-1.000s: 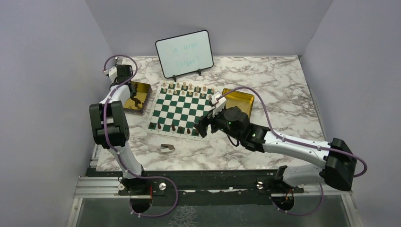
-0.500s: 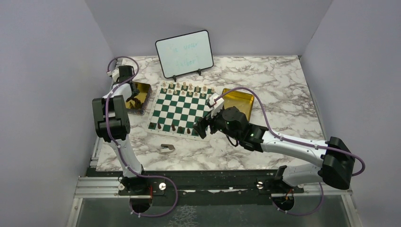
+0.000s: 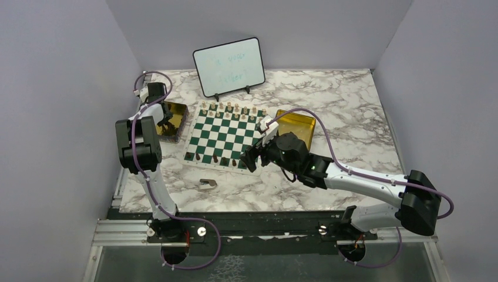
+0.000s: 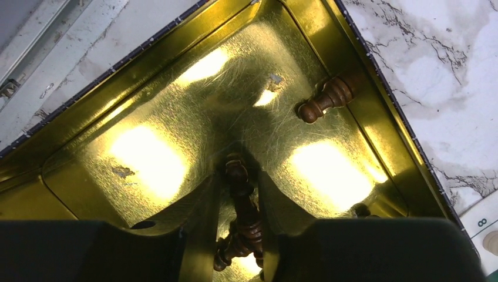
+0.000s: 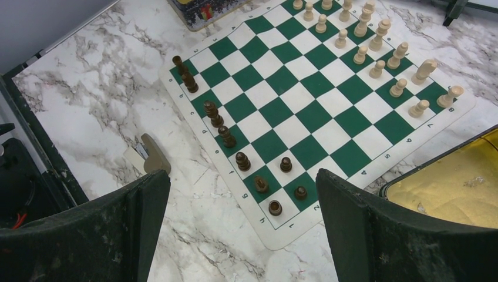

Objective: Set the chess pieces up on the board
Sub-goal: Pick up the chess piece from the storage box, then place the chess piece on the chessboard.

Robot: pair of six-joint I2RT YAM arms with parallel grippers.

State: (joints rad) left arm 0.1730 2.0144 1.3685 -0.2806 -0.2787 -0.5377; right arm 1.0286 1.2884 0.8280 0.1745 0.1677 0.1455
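Edges: the board [image 3: 225, 134] lies just left of the middle of the surface [image 3: 352, 117]. The gold left tin [image 3: 179, 111] is just beside its left border, and the gold right tin [image 3: 300, 122] is just beside its far right corner.
Open room: we see wide marble from the right tin to the right edge. A band also runs between the board's near border and the near edge, where a grey scrap [image 3: 207, 184] lies. The whiteboard [image 3: 229, 66] stands at the far edge.
Light pieces [image 5: 379, 67]: two rows along the board's far border. The picture cuts some, so we give no number.
Dark pieces [image 5: 226, 136]: we count nine on the board, near its near border.
Tins: two.
Left pincer [image 4: 238, 194]: it is down inside the left tin, with its fingers close on both sides of a lying dark piece [image 4: 236, 173]. We cannot tell if they clamp it. A second dark piece [image 4: 329, 97] lies against the tin wall, apart from it.
Right pincer [image 5: 241, 176]: its fingers are wide apart and hold nothing. It hovers over the board's near right corner, with the dark pieces below.
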